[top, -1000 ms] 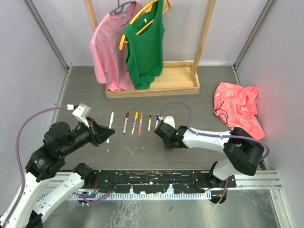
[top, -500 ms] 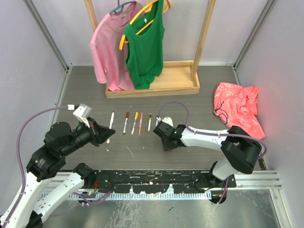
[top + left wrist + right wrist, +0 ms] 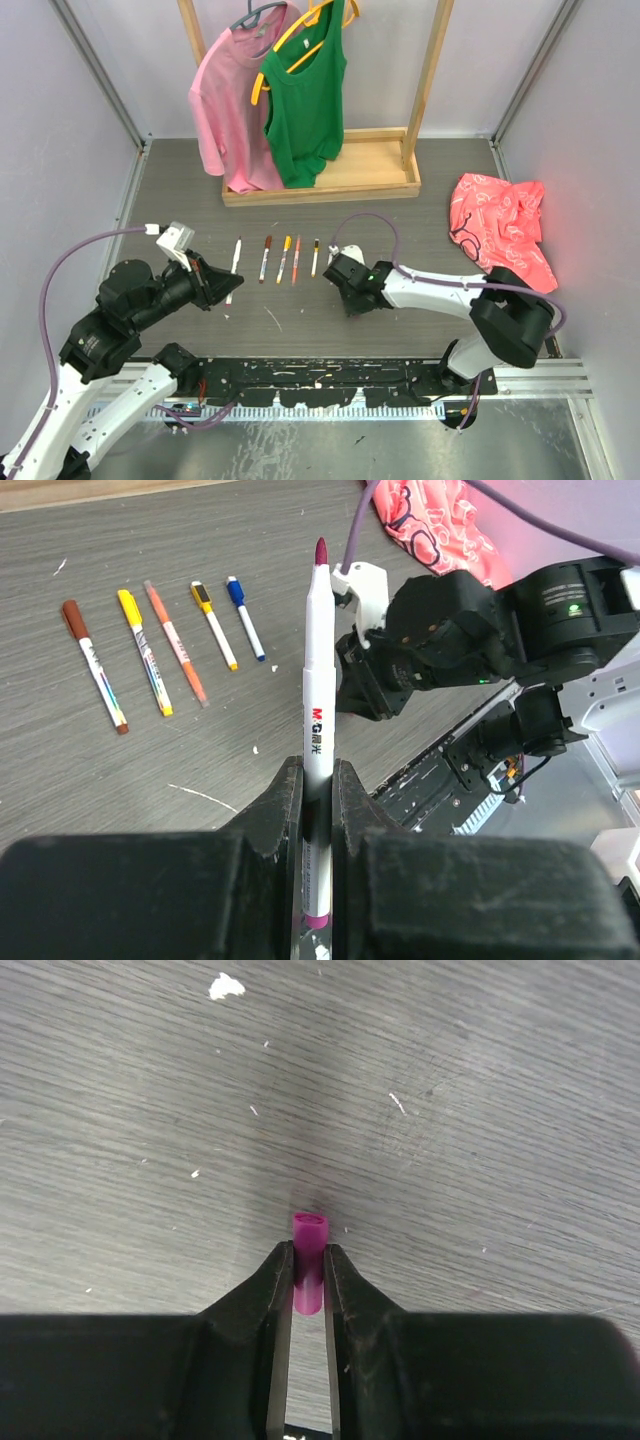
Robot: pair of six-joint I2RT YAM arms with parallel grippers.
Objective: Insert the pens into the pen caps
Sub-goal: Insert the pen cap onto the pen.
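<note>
The grey wood-grain bench carries, at its far edge, a wooden clothes rack with a pink shirt and a green top. A coral printed cloth lies near the right edge.

Near the left edge, my left gripper is clamped on a white-barrelled marker pen. Its bare magenta tip points toward the far edge. About the middle of the bench, my right gripper is closed on a short magenta plastic cap. The cap is low over the surface, and its free end looks open. A row of five other pens, already capped, lies toward the far edge between the two grippers.

Pen and cap are well apart and, I think, not on one line. If I bring them together at an angle, the tip can strike the cap's rim. The cap is pinched only at its rear part, so it may twist or jump out. The pen is held near its back end and may slide backward under the push. A low approach could also sweep the row.
</note>
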